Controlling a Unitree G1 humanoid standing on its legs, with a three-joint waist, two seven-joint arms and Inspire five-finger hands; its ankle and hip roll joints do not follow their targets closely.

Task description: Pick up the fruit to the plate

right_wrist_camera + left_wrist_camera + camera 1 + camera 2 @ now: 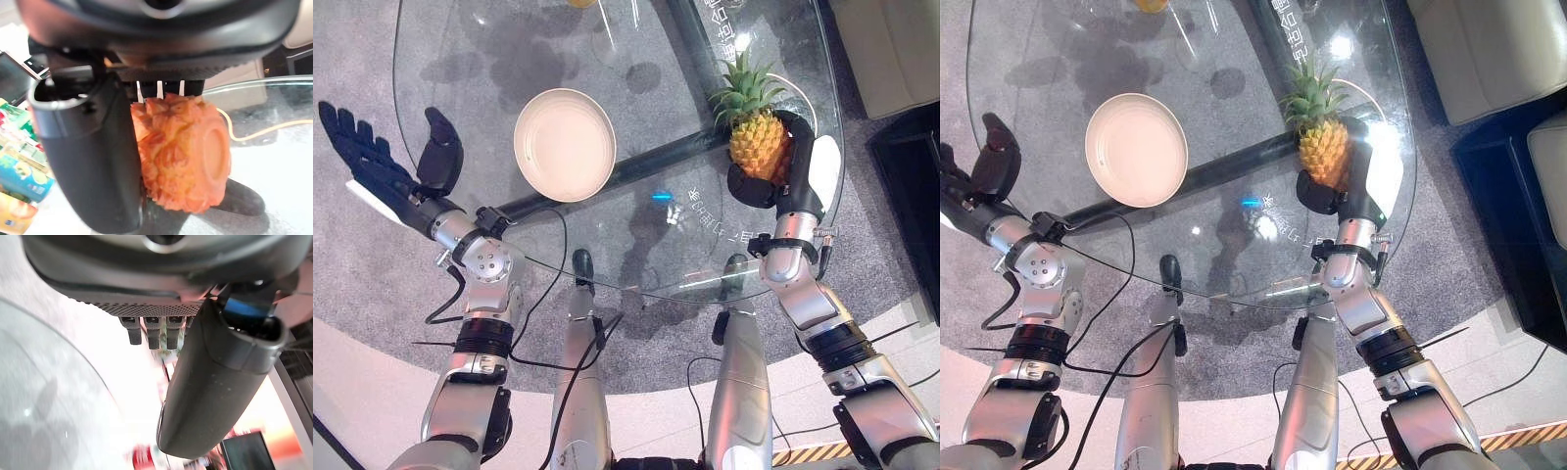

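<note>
An orange-yellow object at the far edge of the round glass table [509,59] is cut off, so I cannot tell what it is. The right hand's fingers sit mostly behind the fruit, hard to make out from above. The small orange pineapple with a green leafy crown [756,137] is on the right side of the table, leaves pointing away from the robot, with the right hand [795,166] wrapped round its body (thumb on the near side, fingers on the far side). The right wrist view shows what the head views do not: the fruit's flat base [210,152] facing the camera, pressed between thumb and fingers. The empty cream round plate [565,144] lies well apart, toward the table's middle-left. The left hand [382,166] hovers at the table's left edge, fingers spread straight, holding nothing.
</note>
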